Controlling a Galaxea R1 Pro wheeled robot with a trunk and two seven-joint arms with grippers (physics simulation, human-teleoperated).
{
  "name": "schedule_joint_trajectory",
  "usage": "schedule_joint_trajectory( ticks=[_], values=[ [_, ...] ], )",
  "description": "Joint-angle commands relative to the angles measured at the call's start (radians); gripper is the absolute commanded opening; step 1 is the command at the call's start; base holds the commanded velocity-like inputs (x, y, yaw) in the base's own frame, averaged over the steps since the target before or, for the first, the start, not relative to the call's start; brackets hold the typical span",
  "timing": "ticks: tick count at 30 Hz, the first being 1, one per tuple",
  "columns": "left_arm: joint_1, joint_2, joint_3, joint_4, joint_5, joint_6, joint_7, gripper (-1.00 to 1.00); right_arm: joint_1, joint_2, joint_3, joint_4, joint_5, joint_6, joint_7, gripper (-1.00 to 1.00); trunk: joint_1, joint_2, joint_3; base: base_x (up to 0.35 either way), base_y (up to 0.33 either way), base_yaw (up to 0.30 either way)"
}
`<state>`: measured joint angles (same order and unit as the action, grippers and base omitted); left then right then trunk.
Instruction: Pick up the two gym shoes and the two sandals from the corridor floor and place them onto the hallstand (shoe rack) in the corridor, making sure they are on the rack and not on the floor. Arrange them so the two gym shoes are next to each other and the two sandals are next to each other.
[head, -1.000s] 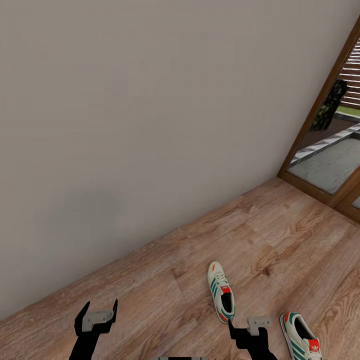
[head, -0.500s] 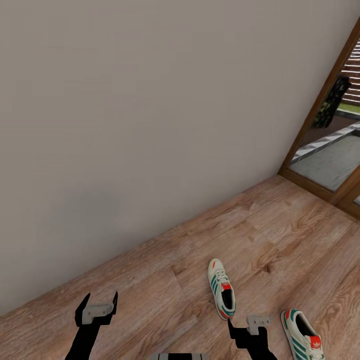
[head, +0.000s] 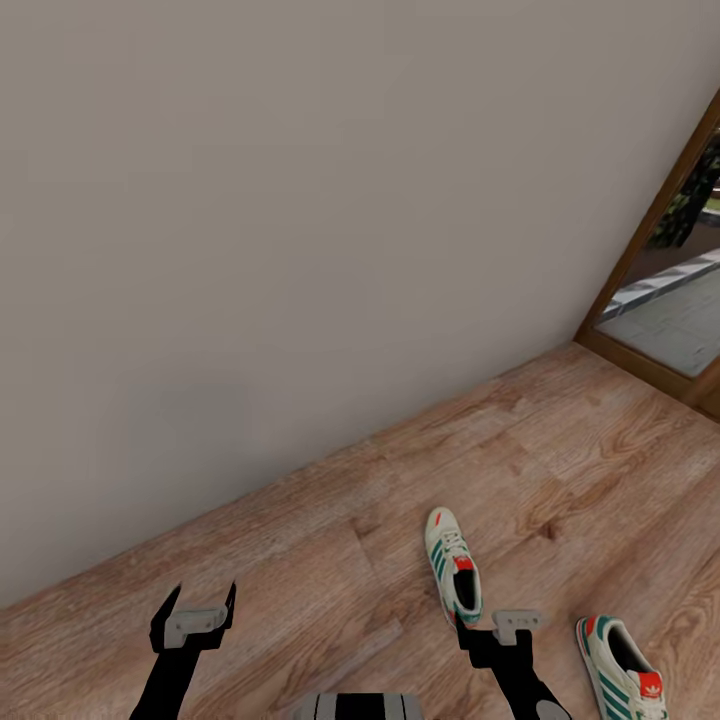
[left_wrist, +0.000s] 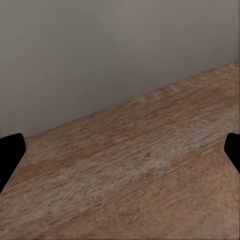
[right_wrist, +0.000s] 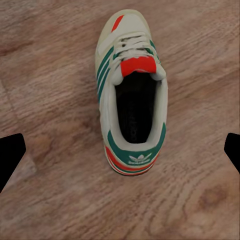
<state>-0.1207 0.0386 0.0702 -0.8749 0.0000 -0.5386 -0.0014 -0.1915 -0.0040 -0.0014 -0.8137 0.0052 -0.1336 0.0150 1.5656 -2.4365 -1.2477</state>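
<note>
Fingers (right_wrist: 11, 157) spread over cream, green-striped gym shoe (right_wrist: 132, 95).

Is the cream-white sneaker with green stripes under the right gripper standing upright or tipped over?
Upright. The cream-white sneaker with green stripes rests on its sole on the wood-grain floor, its opening facing up.

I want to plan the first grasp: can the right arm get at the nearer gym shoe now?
Probably yes. The right pincer is open above the shoe, which lies upright on the floor with nothing in between.
</note>
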Motion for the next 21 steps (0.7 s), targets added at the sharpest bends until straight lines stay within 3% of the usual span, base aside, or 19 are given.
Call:
schedule_joint_trajectory(
  ticks=[1,14,21],
  values=[
    [0.0,0.0,0.0,0.001,0.0,-0.003,0.0,1.0,0.0,0.0,0.0,0.0,0.001,-0.003,0.002,1.0,0.004,-0.008,-0.005,0.0,0.0,0.113],
    [0.0,0.0,-0.001,0.001,0.0,-0.004,0.001,1.0,0.0,-0.001,-0.001,-0.002,0.001,-0.003,0.002,1.0,0.004,-0.008,-0.022,0.002,0.0,0.096],
    [0.0,0.0,0.0,0.001,0.0,-0.004,0.001,1.0,0.0,0.0,-0.005,-0.003,-0.002,-0.003,0.002,1.0,0.004,-0.008,-0.023,0.21,-0.044,0.012]
  ],
)
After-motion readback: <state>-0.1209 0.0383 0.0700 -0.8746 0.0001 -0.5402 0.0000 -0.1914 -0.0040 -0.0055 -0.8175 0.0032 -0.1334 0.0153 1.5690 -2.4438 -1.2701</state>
